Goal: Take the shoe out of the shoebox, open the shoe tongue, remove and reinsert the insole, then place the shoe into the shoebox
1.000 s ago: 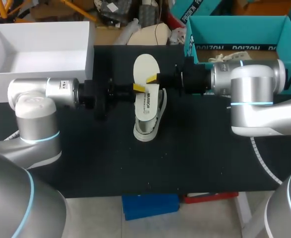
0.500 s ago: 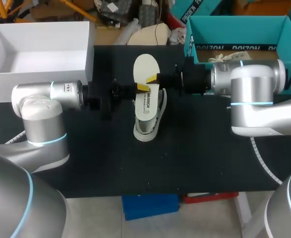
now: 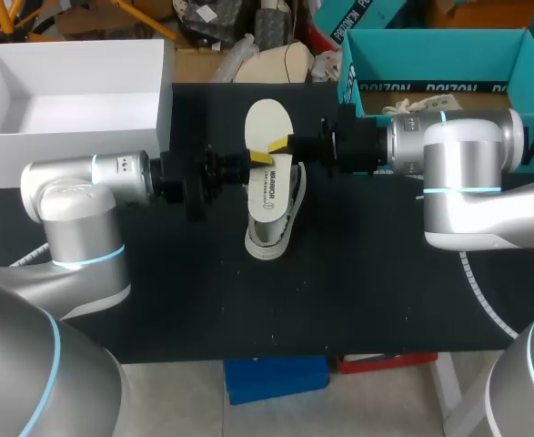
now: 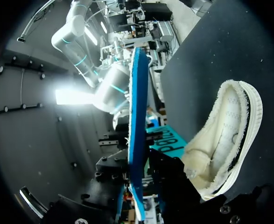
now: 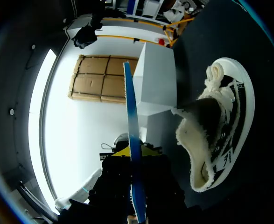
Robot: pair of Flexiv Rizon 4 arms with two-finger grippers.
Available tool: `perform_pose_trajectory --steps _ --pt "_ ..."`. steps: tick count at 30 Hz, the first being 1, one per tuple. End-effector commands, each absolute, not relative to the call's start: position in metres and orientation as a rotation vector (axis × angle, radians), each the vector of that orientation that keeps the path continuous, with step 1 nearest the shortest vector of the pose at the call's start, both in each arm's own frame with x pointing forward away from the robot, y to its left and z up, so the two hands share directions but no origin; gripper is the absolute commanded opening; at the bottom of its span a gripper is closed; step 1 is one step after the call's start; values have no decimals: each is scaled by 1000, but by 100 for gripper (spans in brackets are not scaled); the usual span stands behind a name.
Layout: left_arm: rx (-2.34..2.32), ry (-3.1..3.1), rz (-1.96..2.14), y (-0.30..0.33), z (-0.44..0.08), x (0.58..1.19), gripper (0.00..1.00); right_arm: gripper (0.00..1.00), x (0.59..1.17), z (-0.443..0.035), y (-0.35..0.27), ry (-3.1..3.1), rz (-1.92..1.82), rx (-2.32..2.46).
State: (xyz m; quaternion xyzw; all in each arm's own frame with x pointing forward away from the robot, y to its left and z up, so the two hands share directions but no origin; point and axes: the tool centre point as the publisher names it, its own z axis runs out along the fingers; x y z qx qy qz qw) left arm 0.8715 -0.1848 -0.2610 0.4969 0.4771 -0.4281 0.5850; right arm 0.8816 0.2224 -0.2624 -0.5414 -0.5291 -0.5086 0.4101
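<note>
My right gripper (image 3: 283,144) is pinched on the one flat white foam insole (image 3: 267,123) with the blue underside. One yellow tip lies on its upper face at its right edge. My left gripper (image 3: 256,160) meets the same insole from the opposite edge, just across from the right one. I cannot tell whether it grips the insole or only stands at it. That makes two grippers at one insole, which is lifted off the table between my two arms. In both wrist views it shows edge-on, running straight out ahead of the gripper.

There is one shoe: the black-and-white low-cut sneaker with fleecy lining (image 3: 268,232) sits on the black tabletop (image 3: 357,291), under the insole and both grippers. In the wrist views it is apart from the insole. I cannot tell from the head view whether the insole's near end touches it.

There are two boxes, both at the far side. The open white cardboard box (image 3: 30,146) is behind my left arm. The teal cardboard shoebox (image 3: 430,64) is behind my right arm.
</note>
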Motion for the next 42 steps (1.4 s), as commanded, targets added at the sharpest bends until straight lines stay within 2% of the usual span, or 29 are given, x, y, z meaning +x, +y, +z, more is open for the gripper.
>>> perform_pose_trajectory --steps 1,6,7,8,19,26,42 --pt "1157 1123 -981 -188 -262 871 0 0 882 -262 223 -1334 -1277 -1365" --pt "1153 1122 -981 -187 -259 871 0 0 882 -261 222 -1319 -1310 -1356" --pt "1153 1122 -981 -186 -259 871 0 87 882 -260 220 -1309 -1337 -1350" --pt "1152 1124 -982 -184 -257 870 0 100 882 -258 218 -1302 -1352 -1352" --pt "1260 1395 -974 -160 -247 837 0 100 869 -253 193 -1702 -1308 -1481" --pt "1398 1636 -934 -137 -257 809 0 100 846 -253 168 -2025 -1179 -1510" --pt "1431 1642 -922 -134 -259 804 0 100 846 -253 168 -2025 -1179 -1510"
